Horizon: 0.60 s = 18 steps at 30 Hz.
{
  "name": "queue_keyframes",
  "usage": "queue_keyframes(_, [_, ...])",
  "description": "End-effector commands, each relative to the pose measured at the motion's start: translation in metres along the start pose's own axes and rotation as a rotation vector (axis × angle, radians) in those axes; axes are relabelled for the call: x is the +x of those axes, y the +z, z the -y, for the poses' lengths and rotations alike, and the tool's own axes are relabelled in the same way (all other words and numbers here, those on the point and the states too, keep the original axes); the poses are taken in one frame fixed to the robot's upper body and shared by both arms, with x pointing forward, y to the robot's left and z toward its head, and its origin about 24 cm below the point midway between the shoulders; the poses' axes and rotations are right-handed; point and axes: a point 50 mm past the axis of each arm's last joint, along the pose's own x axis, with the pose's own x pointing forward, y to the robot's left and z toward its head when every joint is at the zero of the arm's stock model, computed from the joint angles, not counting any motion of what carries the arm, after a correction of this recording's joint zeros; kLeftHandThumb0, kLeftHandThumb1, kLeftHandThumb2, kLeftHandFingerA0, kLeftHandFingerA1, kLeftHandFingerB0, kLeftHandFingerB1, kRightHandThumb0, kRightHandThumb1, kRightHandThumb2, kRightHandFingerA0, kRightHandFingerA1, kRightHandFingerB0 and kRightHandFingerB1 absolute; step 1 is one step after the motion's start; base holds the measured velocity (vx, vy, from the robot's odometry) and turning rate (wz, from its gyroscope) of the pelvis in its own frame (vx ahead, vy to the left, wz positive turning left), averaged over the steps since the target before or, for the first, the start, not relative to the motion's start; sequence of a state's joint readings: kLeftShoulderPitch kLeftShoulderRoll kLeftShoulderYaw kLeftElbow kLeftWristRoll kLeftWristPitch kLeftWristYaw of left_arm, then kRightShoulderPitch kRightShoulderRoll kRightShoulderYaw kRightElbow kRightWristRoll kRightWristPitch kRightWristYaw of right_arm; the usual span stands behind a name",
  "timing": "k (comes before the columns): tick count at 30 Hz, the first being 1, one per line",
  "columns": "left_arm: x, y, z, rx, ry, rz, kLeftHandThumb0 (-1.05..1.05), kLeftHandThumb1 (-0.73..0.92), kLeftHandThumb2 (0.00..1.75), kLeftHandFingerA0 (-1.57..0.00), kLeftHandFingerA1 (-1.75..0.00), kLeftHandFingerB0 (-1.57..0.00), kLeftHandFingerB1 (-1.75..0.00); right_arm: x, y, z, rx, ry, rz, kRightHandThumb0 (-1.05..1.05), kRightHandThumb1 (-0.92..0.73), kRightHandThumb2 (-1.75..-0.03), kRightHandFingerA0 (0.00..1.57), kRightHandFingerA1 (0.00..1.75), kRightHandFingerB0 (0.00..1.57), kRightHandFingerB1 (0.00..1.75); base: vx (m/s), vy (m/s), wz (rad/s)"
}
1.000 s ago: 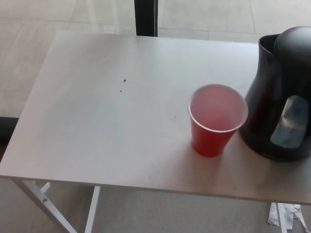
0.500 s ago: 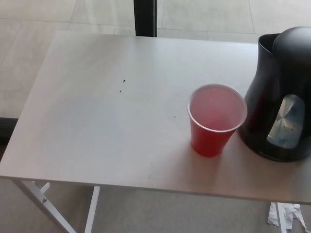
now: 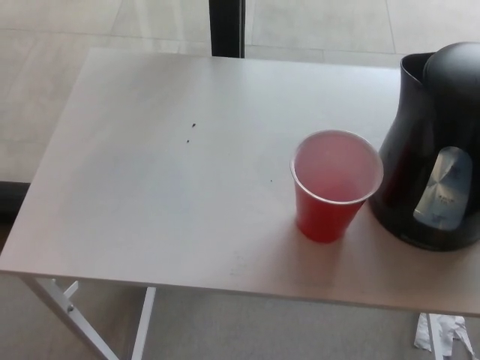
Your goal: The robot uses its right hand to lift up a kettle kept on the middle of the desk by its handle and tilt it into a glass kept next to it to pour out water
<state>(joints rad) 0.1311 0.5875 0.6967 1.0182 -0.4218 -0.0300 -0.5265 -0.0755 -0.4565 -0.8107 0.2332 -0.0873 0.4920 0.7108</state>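
Observation:
A black kettle [image 3: 431, 142] stands upright at the right edge of the head view, partly cut off by the frame, with a clear water window on its side. Its handle is out of view. Just to its left a red plastic cup [image 3: 335, 184] stands upright on the white desk [image 3: 165, 195], close to the kettle; I cannot tell whether they touch. The cup's inside looks pale pink. Neither of my hands shows in the picture.
The desk's front edge runs across the lower part of the view, with its white legs [image 3: 82, 319] below. A dark post [image 3: 226, 26] stands behind the desk. Crumpled white paper [image 3: 442, 334] lies on the floor at the lower right.
Only slight shifts of the whole picture, so the camera moved a little. The kettle and cup stand where they were.

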Motion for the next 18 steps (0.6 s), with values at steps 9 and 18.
queue_keyframes(9, [0.006, 0.024, -0.003, -0.002, 0.044, 0.068, -1.05, 0.58, 1.29, -0.4, -0.56, -0.16, -1.03, -0.079, -0.048, 0.123, 0.435, -0.548, 0.101, -0.73, -0.56, -0.56, 0.0, 0.73, 0.0, 0.53, 0.0, 0.0, 0.0])
queue_keyframes(18, [0.003, 0.008, 0.0, -0.016, 0.039, 0.057, -1.05, 0.8, 0.92, -0.42, -0.57, -0.1, -1.04, -0.076, -0.093, 0.113, 0.708, -0.902, 0.114, -0.56, -0.56, -0.57, 1.07, 1.63, 0.0, 0.37, 0.0, 0.0, 0.0])
